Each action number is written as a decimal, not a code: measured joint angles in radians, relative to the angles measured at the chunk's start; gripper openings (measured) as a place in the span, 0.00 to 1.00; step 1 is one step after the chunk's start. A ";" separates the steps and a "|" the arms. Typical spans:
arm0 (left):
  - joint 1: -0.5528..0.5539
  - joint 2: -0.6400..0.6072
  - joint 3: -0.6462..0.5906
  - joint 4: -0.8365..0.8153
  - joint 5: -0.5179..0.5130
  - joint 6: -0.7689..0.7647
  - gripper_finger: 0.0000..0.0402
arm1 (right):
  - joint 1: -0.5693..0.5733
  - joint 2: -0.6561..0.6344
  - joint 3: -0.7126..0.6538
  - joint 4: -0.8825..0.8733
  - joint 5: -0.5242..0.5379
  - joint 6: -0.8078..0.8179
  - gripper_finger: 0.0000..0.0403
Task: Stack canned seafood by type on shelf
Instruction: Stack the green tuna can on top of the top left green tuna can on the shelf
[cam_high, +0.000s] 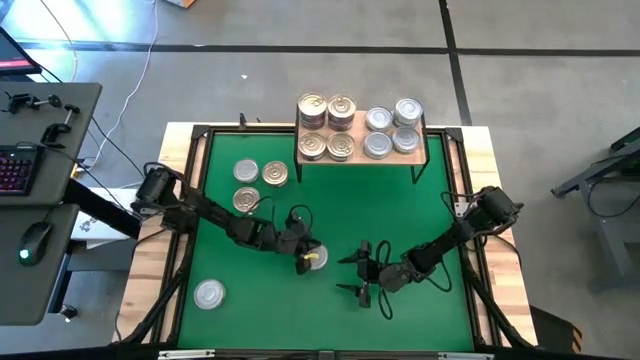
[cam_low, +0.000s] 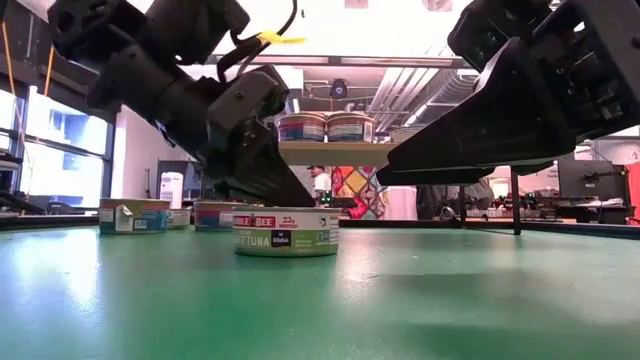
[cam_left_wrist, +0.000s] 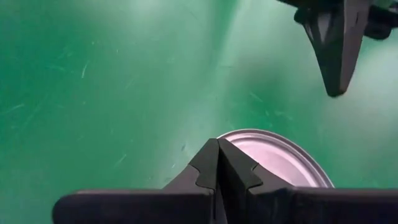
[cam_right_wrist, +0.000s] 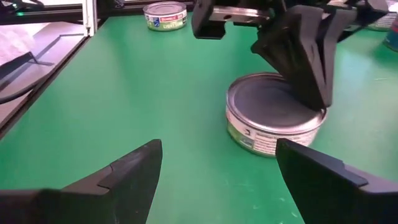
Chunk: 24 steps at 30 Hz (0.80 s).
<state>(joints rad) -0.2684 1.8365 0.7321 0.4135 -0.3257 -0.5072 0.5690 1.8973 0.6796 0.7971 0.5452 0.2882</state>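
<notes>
Left gripper (cam_high: 303, 256), fingers pressed together, rests tips on silver-lidded tuna tin (cam_high: 315, 258) mid-mat, well short of shelf (cam_high: 361, 155). Right gripper (cam_high: 362, 272), fingers spread wide & empty, waits just beside tin. Best move, prob.: right closes square on tin's sides before lifting. Green mat (cam_high: 430, 215) scuffed; workshop behind, w/ windows.

the left gripper (cam_left_wrist: 219, 163) covers the near part of the silver-lidded tin (cam_left_wrist: 280, 158) from its own wrist camera. in the low view the shelf (cam_low: 335, 152) is mostly behind both arms, only two tins (cam_low: 325, 127) showing on it. lid labels on the shelf stacks (cam_high: 328, 125) from above are too small to read.
</notes>
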 joint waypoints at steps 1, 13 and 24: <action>0.000 0.009 0.000 0.009 0.003 -0.009 0.00 | 0.000 0.000 0.000 0.000 -0.002 0.000 0.77; 0.014 0.077 0.001 0.083 0.095 -0.068 0.00 | 0.019 0.000 0.119 -0.158 -0.069 -0.294 0.77; 0.021 0.087 -0.001 0.120 0.115 -0.029 0.00 | 0.018 0.000 0.404 -0.752 0.095 -0.290 0.77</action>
<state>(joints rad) -0.2478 1.9239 0.7315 0.5330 -0.2108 -0.5360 0.5872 1.8973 1.0837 0.0453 0.6398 -0.0014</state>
